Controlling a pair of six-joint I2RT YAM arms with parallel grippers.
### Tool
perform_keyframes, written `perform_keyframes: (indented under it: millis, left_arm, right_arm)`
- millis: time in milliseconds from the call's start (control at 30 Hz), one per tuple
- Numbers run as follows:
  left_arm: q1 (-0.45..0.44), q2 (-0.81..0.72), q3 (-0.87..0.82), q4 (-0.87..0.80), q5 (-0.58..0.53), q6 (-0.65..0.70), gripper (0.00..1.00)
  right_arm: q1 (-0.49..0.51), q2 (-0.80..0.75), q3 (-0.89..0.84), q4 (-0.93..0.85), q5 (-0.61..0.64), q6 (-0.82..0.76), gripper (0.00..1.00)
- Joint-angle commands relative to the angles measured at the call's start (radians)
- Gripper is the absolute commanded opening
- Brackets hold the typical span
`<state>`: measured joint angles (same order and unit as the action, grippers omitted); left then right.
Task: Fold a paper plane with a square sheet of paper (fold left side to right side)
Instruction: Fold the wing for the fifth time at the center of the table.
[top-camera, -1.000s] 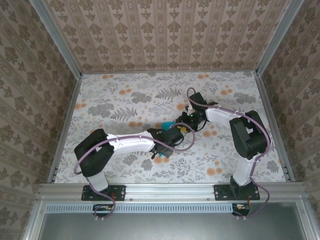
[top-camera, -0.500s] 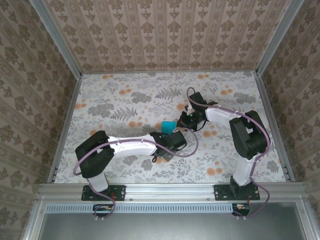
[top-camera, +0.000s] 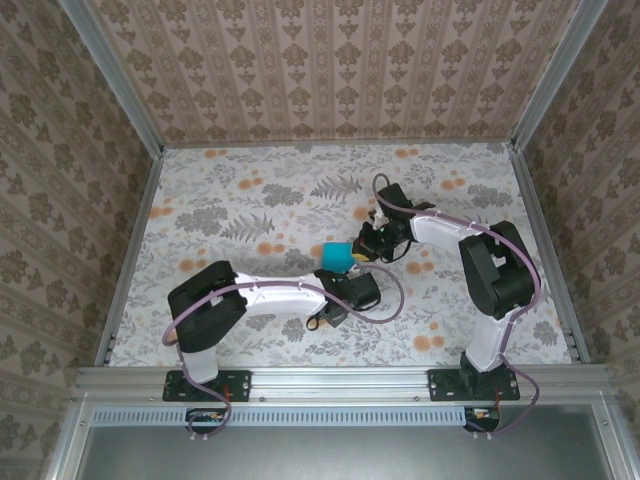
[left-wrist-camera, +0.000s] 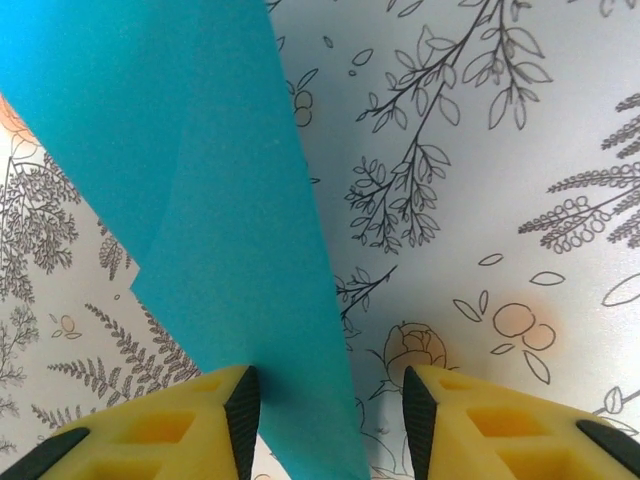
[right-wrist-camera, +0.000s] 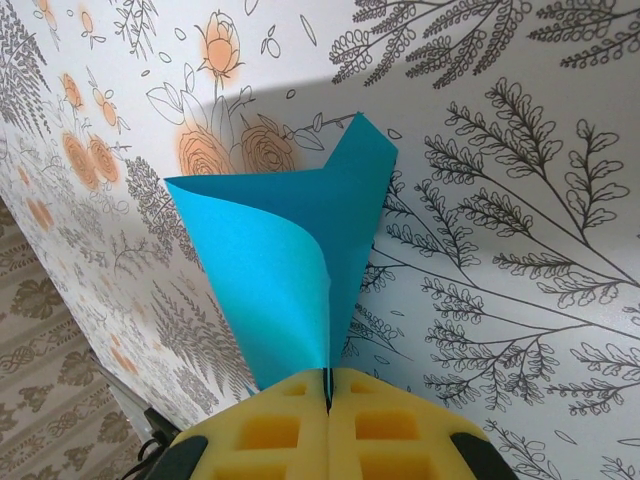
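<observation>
The right end effector (right-wrist-camera: 328, 385) is fully closed, its two yellow pads (right-wrist-camera: 400, 425) pressed flat together with an edge of the square sheet of paper (right-wrist-camera: 270, 260) pinched in the seam between them. From that pinch the turquoise sheet rises and fans outward, one layer curling loosely over another, with a pointed corner reaching toward the orange flowers printed on the surface (right-wrist-camera: 520, 210). The left end effector (left-wrist-camera: 330, 400) stands partly open: its fingers (left-wrist-camera: 180, 435) are apart, and a strip of the sheet (left-wrist-camera: 200, 150) runs down through the gap, close against the left-hand finger, with bare surface showing by the other, so it appears to grip nothing. From above, the paper (top-camera: 338, 257) is a small blue patch near the middle of the surface (top-camera: 250, 190), between the two wrists. As for progress, I judge the first left-to-right fold to be only under way: the sheet is bent over in a soft curve, no pressed crease is visible, and nothing resembles a pointed dart, so flattening this fold and all later folds remain. Both wrist views crop the sheet, so whether its edges line up cannot be told; nor is it clear whether the paper actually touches the left-hand finger, and from above the arms cover much of it.
</observation>
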<state>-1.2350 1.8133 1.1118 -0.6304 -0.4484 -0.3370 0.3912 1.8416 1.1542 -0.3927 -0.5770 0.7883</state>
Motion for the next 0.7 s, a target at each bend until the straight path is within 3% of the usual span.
perform_keyframes:
  millis: [0,667]
  left_arm:
    - [-0.015,-0.003,0.004,-0.032,-0.027,-0.025,0.40]
    - [-0.016,-0.029,-0.016,0.014,0.015,-0.033,0.13]
  right_arm:
    - [0.006,0.019,0.030,-0.031,-0.004,-0.004,0.00]
    - [0.005,0.035,0.062,-0.063,0.010,-0.031,0.00]
